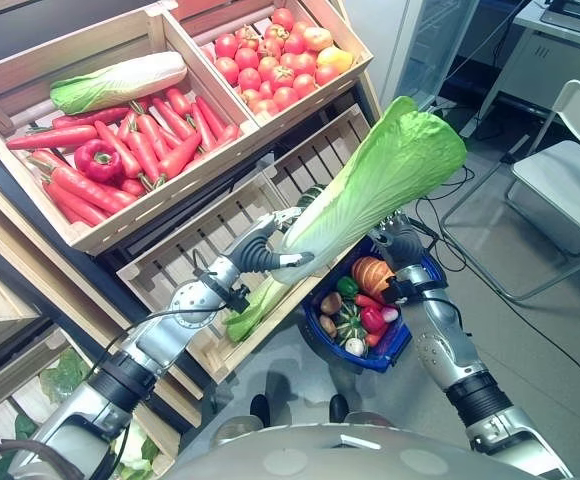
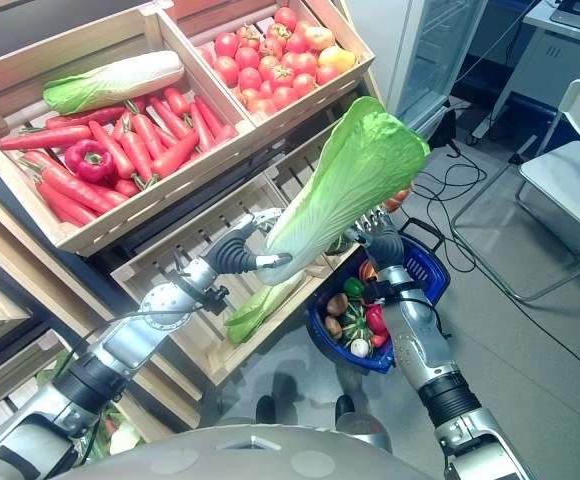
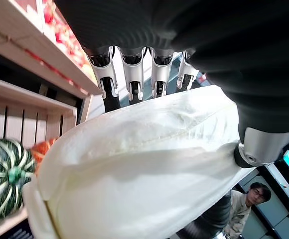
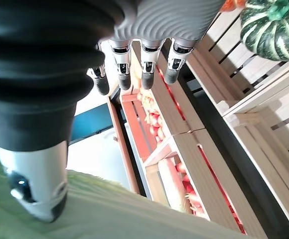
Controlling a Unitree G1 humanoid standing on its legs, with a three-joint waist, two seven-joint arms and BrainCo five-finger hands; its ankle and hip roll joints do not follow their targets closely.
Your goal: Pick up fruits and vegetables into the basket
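Left hand [image 1: 270, 252] curled round the pale base of the cabbage [image 1: 375, 185], leafy top tilted up and away | right hand [image 2: 385, 245] just beside it, fingers [image 4: 147, 69] straight and relaxed, holding nothing | blue basket [image 1: 410, 340] of vegetables below the right hand | second cabbage [image 1: 120, 82] in the upper crate [image 1: 30, 75].

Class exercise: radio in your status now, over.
Left hand shut on cabbage, over lower crate. Right hand open beside it. Nothing blocking.
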